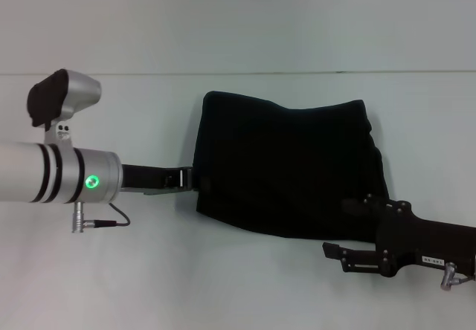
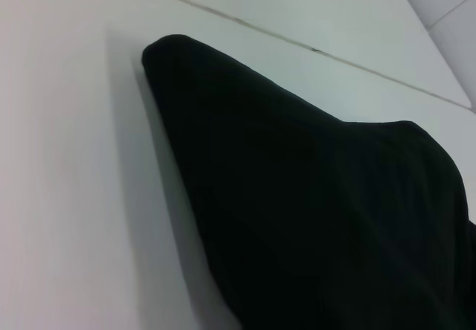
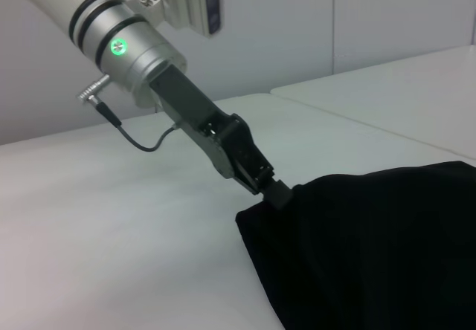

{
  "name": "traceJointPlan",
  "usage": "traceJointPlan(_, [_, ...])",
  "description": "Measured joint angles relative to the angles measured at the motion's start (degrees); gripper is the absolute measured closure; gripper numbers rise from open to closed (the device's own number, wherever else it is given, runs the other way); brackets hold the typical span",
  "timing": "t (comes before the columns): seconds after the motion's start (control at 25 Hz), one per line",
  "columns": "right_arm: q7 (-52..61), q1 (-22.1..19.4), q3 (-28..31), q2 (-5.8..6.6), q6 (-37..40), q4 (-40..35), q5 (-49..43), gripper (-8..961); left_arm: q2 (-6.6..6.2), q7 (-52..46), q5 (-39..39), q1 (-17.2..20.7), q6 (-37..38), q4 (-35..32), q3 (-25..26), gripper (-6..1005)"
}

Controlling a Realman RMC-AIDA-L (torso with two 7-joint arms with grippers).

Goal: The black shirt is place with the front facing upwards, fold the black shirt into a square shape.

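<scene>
Head view: black shirt [image 1: 286, 170] between left gripper [image 1: 195, 179] and right gripper [image 1: 343, 230]

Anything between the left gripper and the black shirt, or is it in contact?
Nothing between them: in the right wrist view the left gripper meets the edge of the black shirt; the head view agrees.

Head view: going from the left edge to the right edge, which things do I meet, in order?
Left arm's silver wrist → left end effector → black shirt → right end effector
</scene>
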State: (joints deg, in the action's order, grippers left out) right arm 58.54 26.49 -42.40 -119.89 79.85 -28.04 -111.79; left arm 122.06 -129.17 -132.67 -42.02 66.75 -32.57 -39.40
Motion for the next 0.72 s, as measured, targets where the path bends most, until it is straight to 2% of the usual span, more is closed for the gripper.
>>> traceJointPlan(0.24, [0.00,0.18,0.04,0.01,-0.17,-0.06,0.00,22,-0.31,0.19,1.25,1.79,1.57,-1.07,0.45,977])
traceJointPlan(0.44, [0.00,0.48,0.02,0.01,-0.37,-0.07,0.00,22,-0.93,1.35,1.37,2.75,4.01,-1.78,3.41,969])
traceJointPlan(0.72, [-0.10,1.07,-0.32,0.01,-0.41,-0.07,0.00,22,-1.65,1.98,0.99,4.66,6.13,-2.28,4.66,958])
